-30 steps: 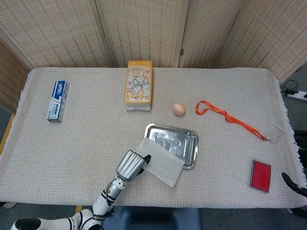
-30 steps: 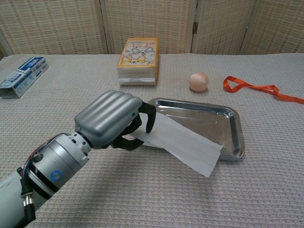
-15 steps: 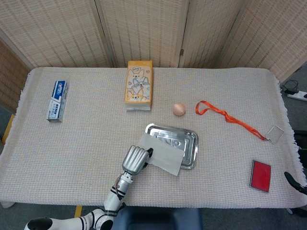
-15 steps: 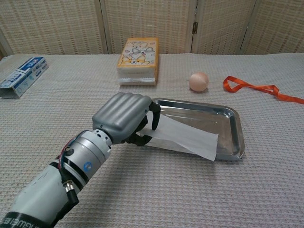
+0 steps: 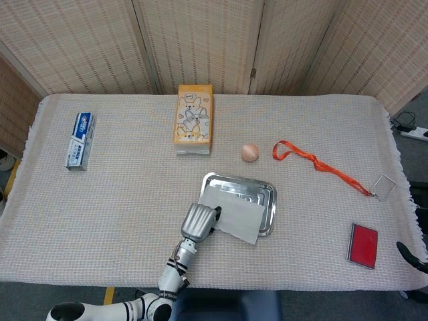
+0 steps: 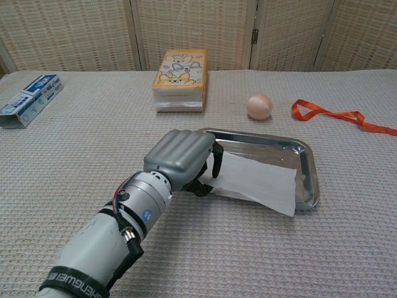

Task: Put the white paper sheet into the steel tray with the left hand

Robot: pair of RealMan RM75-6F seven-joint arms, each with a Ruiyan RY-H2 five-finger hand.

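My left hand (image 6: 181, 159) (image 5: 200, 219) grips the near left end of the white paper sheet (image 6: 257, 180) (image 5: 234, 215). The sheet lies across the steel tray (image 6: 296, 149) (image 5: 246, 184), and its near right corner hangs over the tray's front rim. The hand sits at the tray's front left corner, fingers curled around the paper's edge. The right hand shows only as a dark tip at the far right edge of the head view (image 5: 411, 255); its state is not visible.
An egg (image 6: 260, 106) lies just behind the tray. A tissue pack (image 6: 180, 79) stands further back, an orange ribbon (image 6: 335, 115) to the right, a toothpaste box (image 6: 30, 99) far left. A red card (image 5: 364, 245) lies near the right front edge.
The left hand has carried the sheet forward and to the right and lowered it, so the paper now lies flatter and further inside the tray.
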